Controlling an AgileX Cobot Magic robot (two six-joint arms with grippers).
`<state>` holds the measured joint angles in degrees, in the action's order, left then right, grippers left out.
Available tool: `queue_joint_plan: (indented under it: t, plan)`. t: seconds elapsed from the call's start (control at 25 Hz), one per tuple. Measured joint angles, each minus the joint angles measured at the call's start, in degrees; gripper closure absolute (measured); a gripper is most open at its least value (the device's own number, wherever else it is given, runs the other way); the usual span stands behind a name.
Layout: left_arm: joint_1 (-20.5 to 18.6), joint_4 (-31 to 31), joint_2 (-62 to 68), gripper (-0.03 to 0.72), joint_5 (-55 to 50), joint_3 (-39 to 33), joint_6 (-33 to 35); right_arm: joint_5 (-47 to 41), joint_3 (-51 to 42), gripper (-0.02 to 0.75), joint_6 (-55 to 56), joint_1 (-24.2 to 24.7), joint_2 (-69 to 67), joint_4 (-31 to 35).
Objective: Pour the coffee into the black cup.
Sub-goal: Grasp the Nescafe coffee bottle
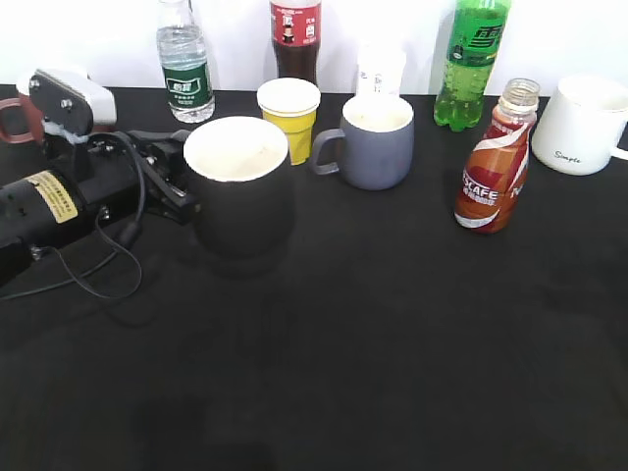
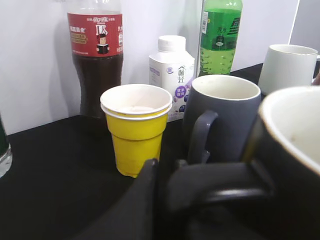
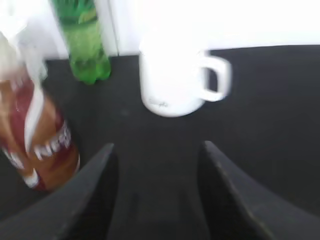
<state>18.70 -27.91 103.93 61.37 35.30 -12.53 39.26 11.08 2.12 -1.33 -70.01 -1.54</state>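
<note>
The black cup (image 1: 238, 191) stands upright at the left middle of the table, its white inside empty. My left gripper (image 1: 175, 183) sits at its handle (image 2: 215, 186) and is shut on it; one finger shows left of the handle in the left wrist view, and the other is hidden. The coffee bottle (image 1: 496, 162) stands upright at the right, uncapped, and shows blurred in the right wrist view (image 3: 37, 130). My right gripper (image 3: 157, 150) is open and empty, just right of the bottle and not touching it. It is out of the exterior view.
The grey-blue mug (image 1: 375, 142) and yellow paper cup (image 1: 288, 116) stand just behind the black cup. The water bottle (image 1: 184, 64), cola bottle (image 1: 295, 34), small white bottle (image 1: 381, 69) and green bottle (image 1: 471, 59) line the back. The white mug (image 1: 584, 123) is far right.
</note>
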Motion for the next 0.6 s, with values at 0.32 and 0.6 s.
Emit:
queue_joint_plan:
  t: [0.32,0.6]
  plan:
    - [0.0,0.0,0.0,0.632,0.3,0.0,0.0,19.2,7.9,0.064,11.6,0.0,-26.1,-25.7]
    - [0.0,0.0,0.0,0.633,0.7,0.0,0.0,18.6,19.4,0.065,11.8,-0.1,-37.9,-32.1]
